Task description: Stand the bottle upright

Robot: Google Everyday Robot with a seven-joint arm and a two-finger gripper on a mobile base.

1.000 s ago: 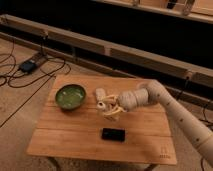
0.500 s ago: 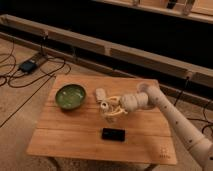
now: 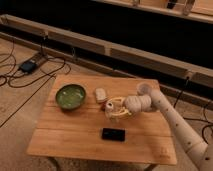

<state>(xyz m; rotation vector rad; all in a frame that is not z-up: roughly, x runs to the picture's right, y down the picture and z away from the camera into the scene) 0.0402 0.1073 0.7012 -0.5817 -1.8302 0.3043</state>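
Phone (image 3: 113, 134) lies at the front of the table (image 3: 60, 142). Just behind it, near the middle, the gripper (image 3: 116, 109) is clenched on the bottle (image 3: 108, 111). I cannot tell if the bottle is straight yet. If the hold slips, it could drop and roll onto the phone. Behind sit the block (image 3: 101, 94) and the bowl (image 3: 70, 96). A wide swing could bump them.

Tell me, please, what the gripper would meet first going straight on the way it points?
The gripper, mid-table, is shut on the bottle; straight beyond it, probably nothing, as it points above the green bowl, though depth is unclear.
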